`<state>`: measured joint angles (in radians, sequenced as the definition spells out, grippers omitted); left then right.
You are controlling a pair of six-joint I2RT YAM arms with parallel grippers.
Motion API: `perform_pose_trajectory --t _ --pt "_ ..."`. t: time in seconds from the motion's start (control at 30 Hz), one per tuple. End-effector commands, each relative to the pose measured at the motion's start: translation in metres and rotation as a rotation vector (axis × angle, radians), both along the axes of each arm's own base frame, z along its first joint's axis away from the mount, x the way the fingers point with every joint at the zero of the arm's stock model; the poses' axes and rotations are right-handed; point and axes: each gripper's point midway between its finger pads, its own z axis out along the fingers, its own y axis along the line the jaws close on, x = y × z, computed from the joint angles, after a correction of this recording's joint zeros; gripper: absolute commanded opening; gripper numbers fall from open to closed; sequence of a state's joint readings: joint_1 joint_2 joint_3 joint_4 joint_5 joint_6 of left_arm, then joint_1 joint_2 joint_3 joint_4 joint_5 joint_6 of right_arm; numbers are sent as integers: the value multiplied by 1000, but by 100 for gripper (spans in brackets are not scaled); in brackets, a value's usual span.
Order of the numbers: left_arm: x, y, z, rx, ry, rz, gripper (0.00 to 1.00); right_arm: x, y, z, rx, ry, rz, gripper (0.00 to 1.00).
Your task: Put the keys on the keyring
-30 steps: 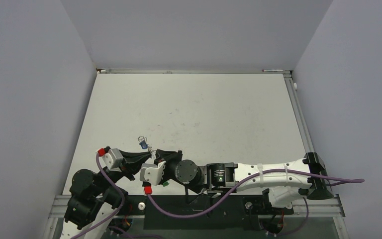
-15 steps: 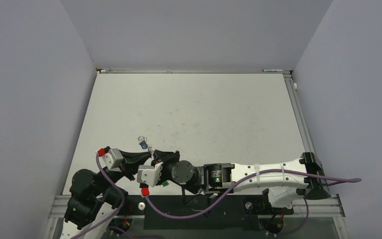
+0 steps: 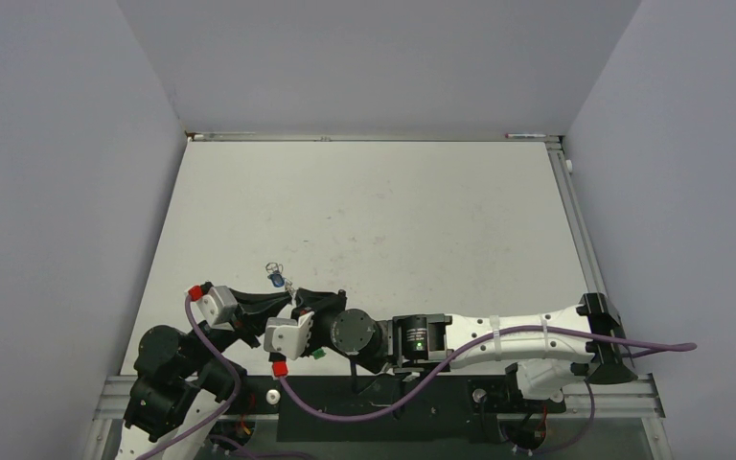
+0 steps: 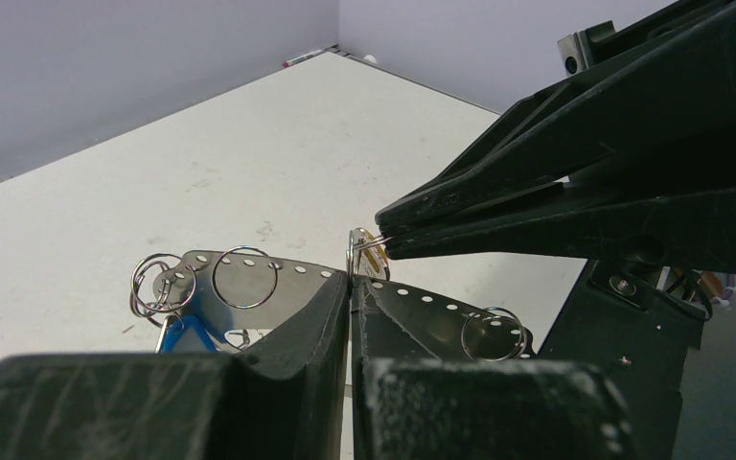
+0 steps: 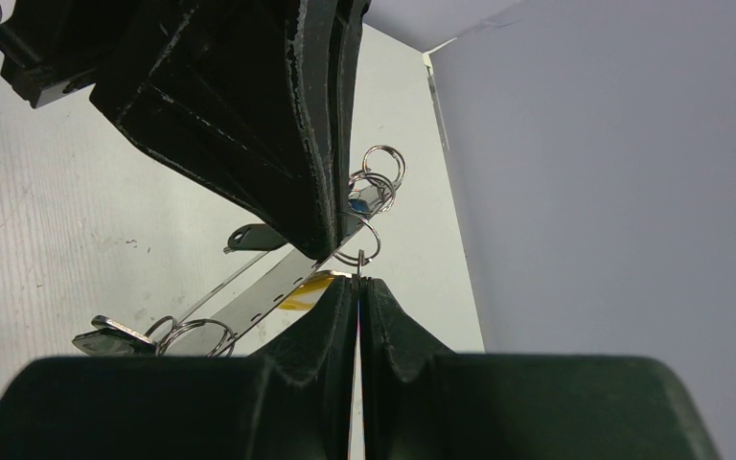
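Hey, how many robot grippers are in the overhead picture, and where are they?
2. The left gripper reaches in from the left near the front-left of the table; the right gripper meets it tip to tip, beside the blue key. Both jaws shut. None seems hidden.

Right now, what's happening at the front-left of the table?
Both hands are shut and meet tip to tip there. The left hand pinches a thin wire ring; beyond it is a perforated metal strip carrying several wire rings, with a blue key near one end. The right hand pinches a thin ring at the strip's edge, beside a yellow-orange key. Whether that key is on the ring can't be told.
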<state>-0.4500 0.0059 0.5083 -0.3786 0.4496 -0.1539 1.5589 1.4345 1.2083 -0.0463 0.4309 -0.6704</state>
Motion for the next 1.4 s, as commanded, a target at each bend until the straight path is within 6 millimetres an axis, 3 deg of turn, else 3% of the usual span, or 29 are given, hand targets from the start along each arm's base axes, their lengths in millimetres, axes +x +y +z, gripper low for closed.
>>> perform_pose_trajectory --t 0.0,0.33,0.57,0.73,1.03,1.37 --pt "-5 3 28 -48 -93 2 0 2 4 26 70 -15 -25 5" --pt "-5 3 29 -48 -95 3 0 3 -1 31 79 -17 -36 5" --pt "-5 3 29 -48 -95 3 0 10 -8 52 151 -47 -77 5" --pt "-5 3 29 -48 -95 5 0 12 -5 55 157 -63 -89 5" --pt "-5 4 29 -48 -96 6 0 1 -3 47 139 -35 -28 5" --pt "-5 4 29 -49 -95 9 0 4 -5 27 71 -37 -59 5"
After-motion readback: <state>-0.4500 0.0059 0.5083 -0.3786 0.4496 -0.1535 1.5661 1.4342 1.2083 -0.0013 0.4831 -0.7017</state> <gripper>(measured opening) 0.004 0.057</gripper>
